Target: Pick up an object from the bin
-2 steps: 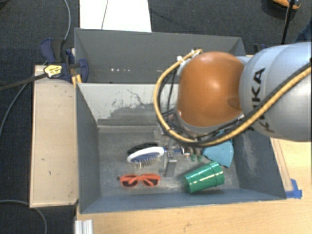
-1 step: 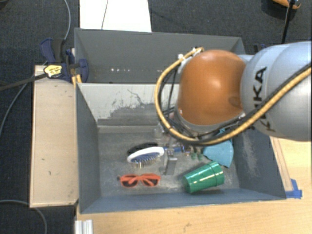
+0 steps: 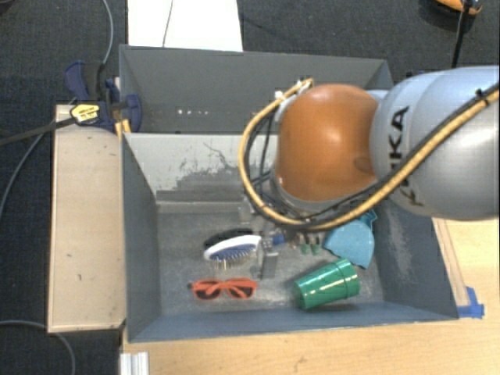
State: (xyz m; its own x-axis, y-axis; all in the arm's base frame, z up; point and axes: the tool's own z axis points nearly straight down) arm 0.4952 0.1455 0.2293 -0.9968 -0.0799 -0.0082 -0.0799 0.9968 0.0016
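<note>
My gripper [image 3: 269, 255] is low in the bin [image 3: 141, 233], just beside the white-and-blue hairbrush [image 3: 232, 250] lying mid-floor; red sunglasses [image 3: 224, 289] and a tipped green cup [image 3: 326, 284] lie along the near edge. Under the orange cover [image 3: 328, 143] I cannot tell how the jaws stand. I judge this the approach: next, centre on the brush, close, lift.

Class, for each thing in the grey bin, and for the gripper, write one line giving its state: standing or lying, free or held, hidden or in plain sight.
Gripper: low in the bin, near the middle of its floor.
Blue-and-white brush: lying down, right beside the gripper, not seen held.
Red sunglasses: lying flat, free.
Green cup: lying on its side, free.
Light blue piece: partly hidden under the arm.
</note>
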